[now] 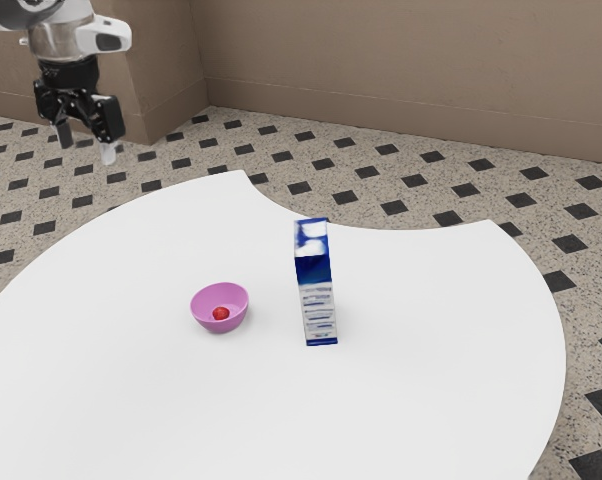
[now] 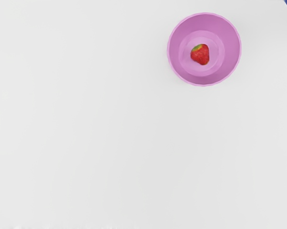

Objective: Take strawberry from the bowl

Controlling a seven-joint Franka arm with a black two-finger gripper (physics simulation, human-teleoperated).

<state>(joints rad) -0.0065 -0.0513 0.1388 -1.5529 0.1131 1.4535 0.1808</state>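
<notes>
- Strawberry [image 2: 200, 55], small and red with a green end, is the thing to take; for me, the step in hand looks like the approach, with the grasp not yet made.
- Large white table [image 1: 131, 400] with curved edge carries all the objects. I take the exterior view's upper edge as 12 o'clock and the bowl as the clock's centre.
- White-and-grey jointed arm [image 1: 61, 38] comes in from about 11 o'clock, well apart from the bowl.
- Tall blue-and-white rectangular carton [image 1: 316, 285] stands upright near 3 o'clock, beside the bowl; the hand should keep away from it, because a bump could tip it over.
- Black two-finger gripper [image 1: 86, 143] is also toward 11 o'clock, its fingers apart and holding nothing.
- Pink round bowl [image 2: 227, 38] sits upright. Next move, I think, is to travel toward 5 o'clock, centre above it, then descend straight, so the fingers do not push the rim.
- The fruit lies on the bowl's floor, near the middle; it calls for a gentle pinch, since it may roll.
</notes>
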